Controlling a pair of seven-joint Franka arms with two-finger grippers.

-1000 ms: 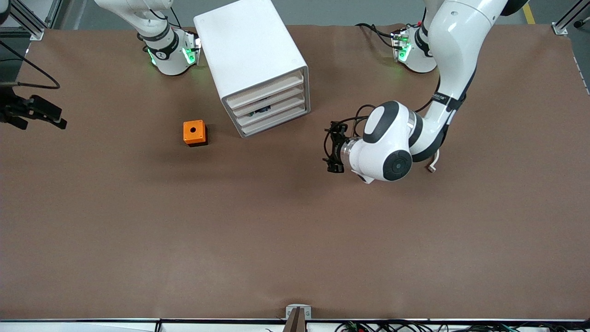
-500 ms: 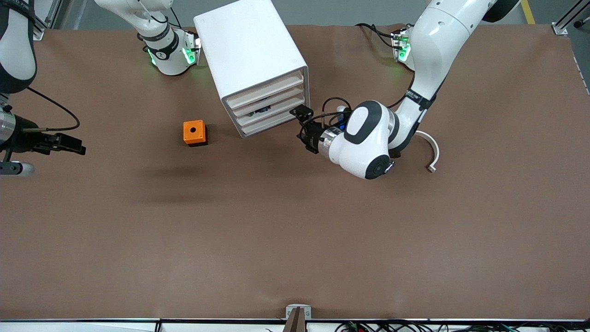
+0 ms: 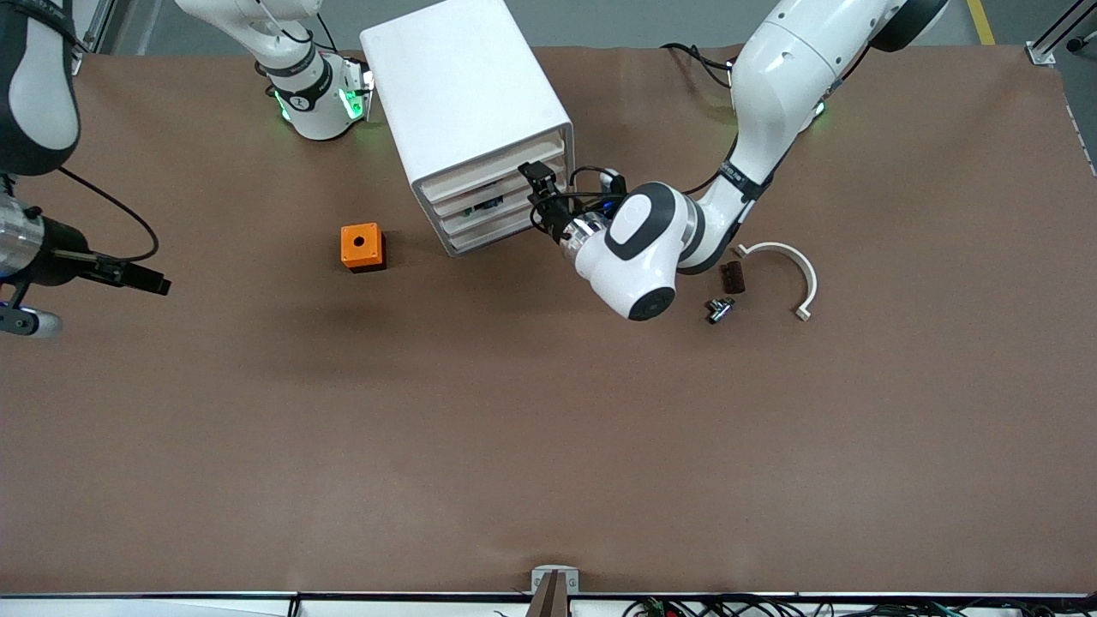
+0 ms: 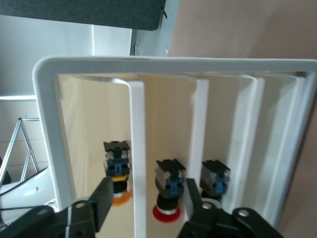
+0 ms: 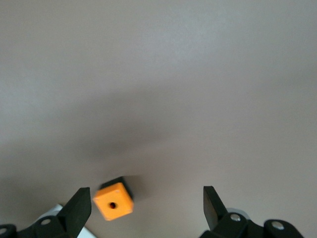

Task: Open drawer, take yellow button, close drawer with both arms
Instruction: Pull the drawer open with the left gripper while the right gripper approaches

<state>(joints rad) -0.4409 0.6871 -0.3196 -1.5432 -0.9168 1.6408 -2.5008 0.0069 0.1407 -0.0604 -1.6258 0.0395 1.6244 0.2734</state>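
The white drawer cabinet stands between the arm bases, its drawers flush. My left gripper is open right at the drawer fronts. In the left wrist view its fingers straddle a white drawer lip. Inside one drawer sits the button, orange cap, black body, blue part. A red-capped one and a white-capped one sit in neighbouring drawers. My right gripper is open and empty above the table at the right arm's end. Its wrist view looks down at the orange cube.
The orange cube with a hole sits beside the cabinet toward the right arm's end. A white curved piece, a small brown block and a small metal part lie toward the left arm's end.
My left arm swung toward the cabinet, bringing its gripper to the drawer fronts and uncovering the small parts. My right arm came in from the table's edge toward the orange cube.
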